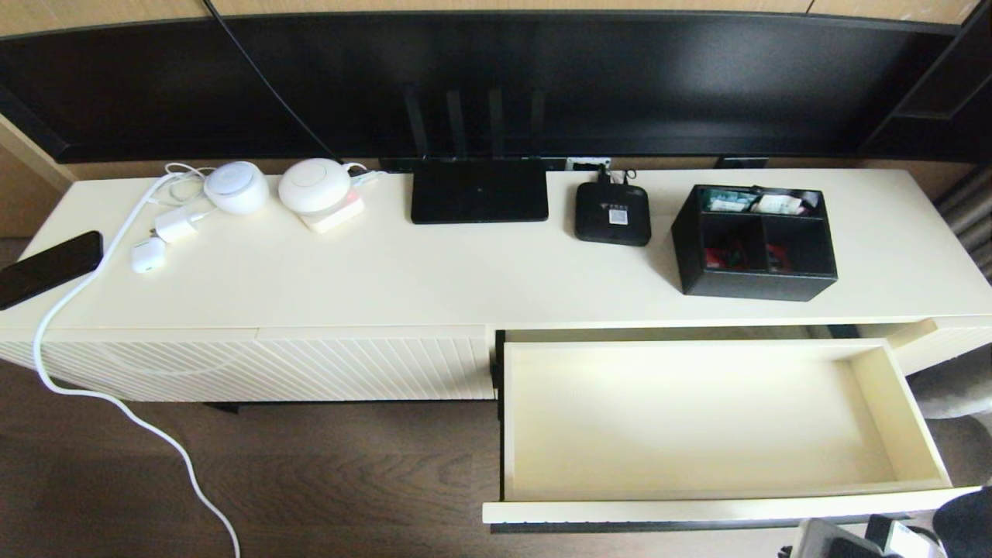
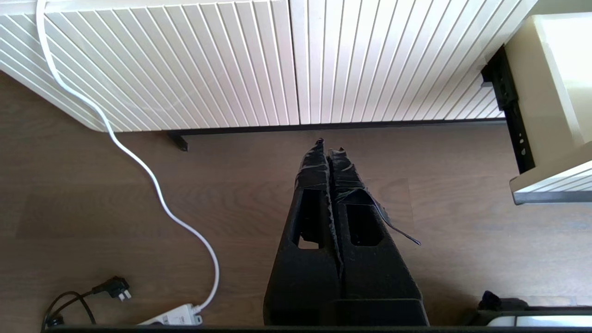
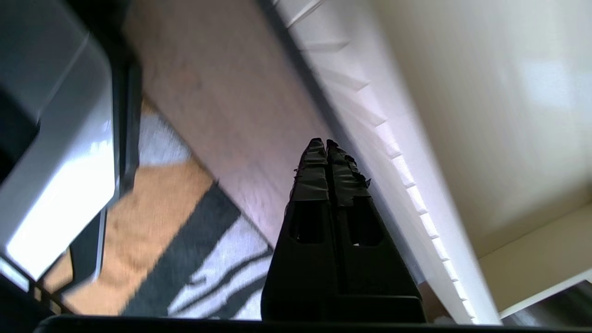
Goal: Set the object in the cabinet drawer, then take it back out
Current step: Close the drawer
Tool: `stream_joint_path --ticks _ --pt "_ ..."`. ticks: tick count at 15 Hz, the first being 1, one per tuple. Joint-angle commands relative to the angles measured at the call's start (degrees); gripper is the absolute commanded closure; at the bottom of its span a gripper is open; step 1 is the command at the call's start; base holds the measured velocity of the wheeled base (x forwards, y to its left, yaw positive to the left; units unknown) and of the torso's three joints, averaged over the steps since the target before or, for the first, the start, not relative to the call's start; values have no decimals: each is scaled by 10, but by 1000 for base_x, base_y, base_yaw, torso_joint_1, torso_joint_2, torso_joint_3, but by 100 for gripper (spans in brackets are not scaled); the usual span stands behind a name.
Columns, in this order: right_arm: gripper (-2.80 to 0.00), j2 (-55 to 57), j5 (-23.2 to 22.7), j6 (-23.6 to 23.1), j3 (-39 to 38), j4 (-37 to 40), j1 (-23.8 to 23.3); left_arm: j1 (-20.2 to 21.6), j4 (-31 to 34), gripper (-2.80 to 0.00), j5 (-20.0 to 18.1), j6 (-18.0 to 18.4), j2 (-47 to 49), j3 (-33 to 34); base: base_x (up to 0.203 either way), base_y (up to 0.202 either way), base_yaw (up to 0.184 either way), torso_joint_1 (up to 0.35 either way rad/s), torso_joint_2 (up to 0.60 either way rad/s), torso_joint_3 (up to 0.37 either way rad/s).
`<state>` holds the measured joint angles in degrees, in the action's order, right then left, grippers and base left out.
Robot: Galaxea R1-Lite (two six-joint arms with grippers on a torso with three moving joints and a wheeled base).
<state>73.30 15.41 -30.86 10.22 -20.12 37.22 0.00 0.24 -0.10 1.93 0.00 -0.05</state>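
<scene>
The object, a black organizer box (image 1: 756,242) with three compartments holding small red and white-teal packets, stands on the cabinet top at the right, behind the drawer. The cabinet drawer (image 1: 697,508) is pulled wide out and its smooth cream interior is bare. My left gripper (image 2: 328,145) is shut on nothing, low over the wooden floor in front of the ribbed cream panel (image 2: 231,60). My right gripper (image 3: 322,142) is shut and empty, just outside the drawer's ribbed front (image 3: 407,185). Only part of my right gripper shows in the head view.
On the cabinet top stand a flat black router (image 1: 479,190), a small black set-top box (image 1: 612,213), two white round devices (image 1: 236,186), chargers and a phone (image 1: 48,267). A white cable (image 1: 77,387) hangs to a power strip (image 2: 175,317). A patterned rug (image 3: 185,240) lies below.
</scene>
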Motion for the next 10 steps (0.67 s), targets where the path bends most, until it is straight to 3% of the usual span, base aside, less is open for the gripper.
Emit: stream_joint_path --ticks 1,6,10 --pt "0 33 -2 -11 -12 3 5 0 0 0 0 0 1 0 0 0 0 0 0 0" --pt "0 118 -7 -9 -11 -12 3 0 0 0 0 0 1 0 0 0 0 0 0 0" --pt "0 197 -6 0 -10 -133 -13 0 -1 0 0 0 1 0 0 0 0 0 0 0"
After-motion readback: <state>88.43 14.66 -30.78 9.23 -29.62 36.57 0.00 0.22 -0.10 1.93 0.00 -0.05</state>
